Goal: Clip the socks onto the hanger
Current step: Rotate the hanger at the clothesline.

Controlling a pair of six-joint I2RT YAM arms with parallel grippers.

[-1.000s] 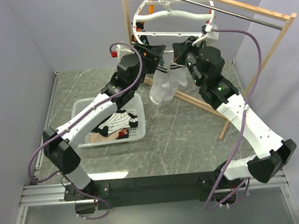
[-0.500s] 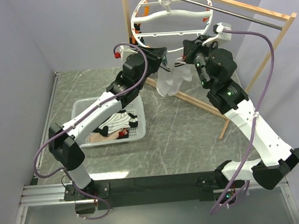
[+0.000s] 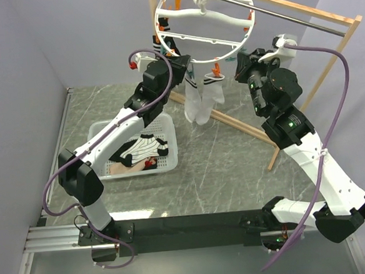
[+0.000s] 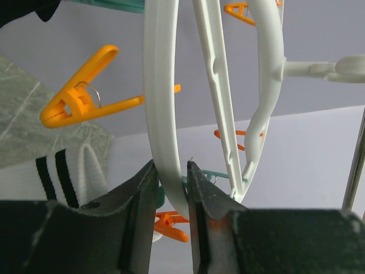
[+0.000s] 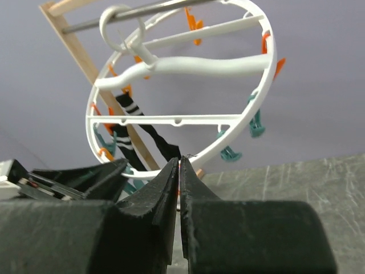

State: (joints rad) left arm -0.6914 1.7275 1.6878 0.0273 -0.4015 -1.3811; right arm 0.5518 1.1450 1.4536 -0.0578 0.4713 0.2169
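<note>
While left fingers (image 4: 137,211) clamp the hanger (image 4: 159,114) rim, socks (image 3: 199,101) hang just beside them, left of the closed right fingers (image 5: 157,200).

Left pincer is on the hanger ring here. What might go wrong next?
The left pincer clamps the hanger rim, which only hangs from the rod: a hard pull may tilt or unhook it. Swinging could shake the clipped socks loose. The right pincer, shut and empty, sits near the ring and might bump it.
</note>
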